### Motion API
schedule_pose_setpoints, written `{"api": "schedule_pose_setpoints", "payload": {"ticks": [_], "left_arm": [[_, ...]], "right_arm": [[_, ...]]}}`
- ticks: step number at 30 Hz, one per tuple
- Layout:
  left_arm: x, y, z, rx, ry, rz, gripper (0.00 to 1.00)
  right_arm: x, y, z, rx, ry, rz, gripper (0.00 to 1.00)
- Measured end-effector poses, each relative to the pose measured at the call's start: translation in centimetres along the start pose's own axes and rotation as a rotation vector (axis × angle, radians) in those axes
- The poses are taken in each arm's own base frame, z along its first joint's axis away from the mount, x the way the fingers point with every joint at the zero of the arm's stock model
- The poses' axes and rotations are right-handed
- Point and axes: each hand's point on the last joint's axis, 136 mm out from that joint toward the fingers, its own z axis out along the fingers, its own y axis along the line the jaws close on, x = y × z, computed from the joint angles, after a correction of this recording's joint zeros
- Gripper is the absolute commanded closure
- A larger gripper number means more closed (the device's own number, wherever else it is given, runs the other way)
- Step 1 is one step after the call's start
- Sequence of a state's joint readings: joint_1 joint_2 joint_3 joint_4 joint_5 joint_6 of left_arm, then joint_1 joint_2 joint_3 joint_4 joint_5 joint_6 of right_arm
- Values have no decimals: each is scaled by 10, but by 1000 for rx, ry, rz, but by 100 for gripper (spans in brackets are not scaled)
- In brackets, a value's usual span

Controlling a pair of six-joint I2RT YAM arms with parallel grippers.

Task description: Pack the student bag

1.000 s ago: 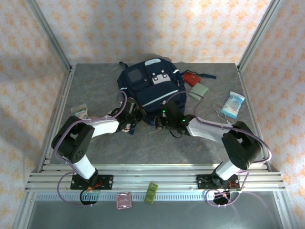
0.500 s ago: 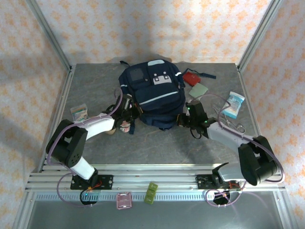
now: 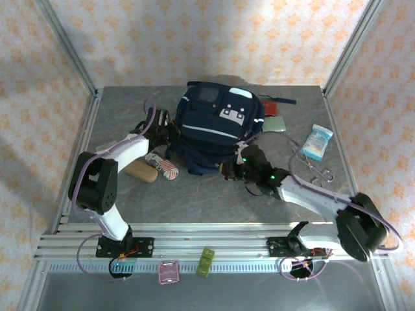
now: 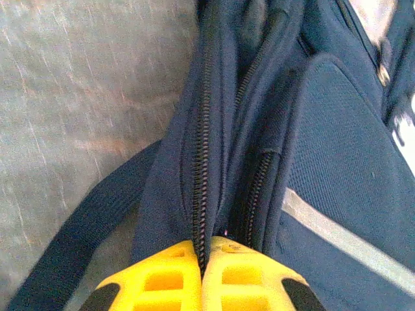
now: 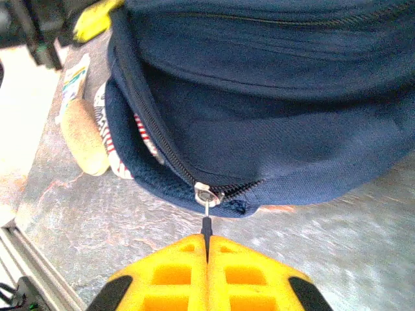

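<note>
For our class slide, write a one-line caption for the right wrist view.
The right gripper pinches the zipper pull of the partly open student bag.

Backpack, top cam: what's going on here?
Both arms are on the student bag. The left gripper is shut on the bag's fabric along a zipper seam on its left side. The right gripper is shut on the zipper pull at the near edge, where the zipper is partly open. A tissue pack and a red pouch lie outside the bag.
</note>
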State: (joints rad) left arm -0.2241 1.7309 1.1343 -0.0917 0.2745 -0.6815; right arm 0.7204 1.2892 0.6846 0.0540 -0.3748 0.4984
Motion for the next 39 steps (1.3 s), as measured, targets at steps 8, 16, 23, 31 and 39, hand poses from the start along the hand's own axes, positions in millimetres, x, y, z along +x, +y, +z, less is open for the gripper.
{"api": "schedule_pose_setpoints", "payload": {"ticks": [8,16,23,31,39], "left_arm": [[-79,-24,-10,33,-173,-3,51],[-29,-11,-65,105,-165,-41,39],[67,15,-53,94,35,-89,33],[87,5,-23,67,120,-67,32],[91,11,9,12,171,-63,100]], "right_arm": [[-17,31,75,-65,56,38,100],[-16,35,88,-98,69,67,100],[-17,38,88,-111,67,64,100],[-17,39,88,-114,65,60,100],[-11,34,94,-98,79,41,100]]}}
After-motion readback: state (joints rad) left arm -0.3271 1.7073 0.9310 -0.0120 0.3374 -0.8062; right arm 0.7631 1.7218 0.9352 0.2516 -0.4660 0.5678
